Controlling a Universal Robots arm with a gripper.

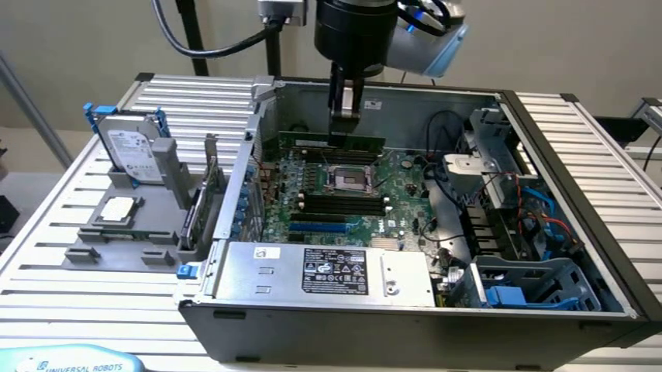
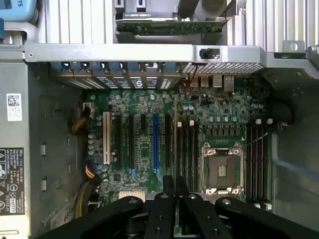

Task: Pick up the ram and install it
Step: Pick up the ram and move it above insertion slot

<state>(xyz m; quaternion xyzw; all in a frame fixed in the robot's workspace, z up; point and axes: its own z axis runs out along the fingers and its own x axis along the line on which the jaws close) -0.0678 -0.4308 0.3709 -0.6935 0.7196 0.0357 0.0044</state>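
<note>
The ram (image 1: 308, 142) is a long, narrow green stick, hanging level over the far part of the motherboard (image 1: 401, 190) inside the open computer case. My gripper (image 1: 343, 137) comes straight down from above and is shut on the ram near its middle. In the wrist view the black fingers (image 2: 162, 209) meet around a thin dark edge at my gripper (image 2: 172, 191). Under them lie the black memory slots (image 2: 185, 149) beside the bare processor socket (image 2: 222, 167). Another bank of slots (image 1: 336, 203) sits on the socket's (image 1: 346, 178) near side.
The case walls (image 1: 538, 139) enclose the board. A power supply (image 1: 321, 271) fills the near side, with drive cages and cables (image 1: 517, 232) on the exterior view's right. A grey fixture (image 1: 114, 240) outside holds a hard drive (image 1: 132, 147), a silver chip (image 1: 116, 208) and an upright green card (image 1: 211, 194).
</note>
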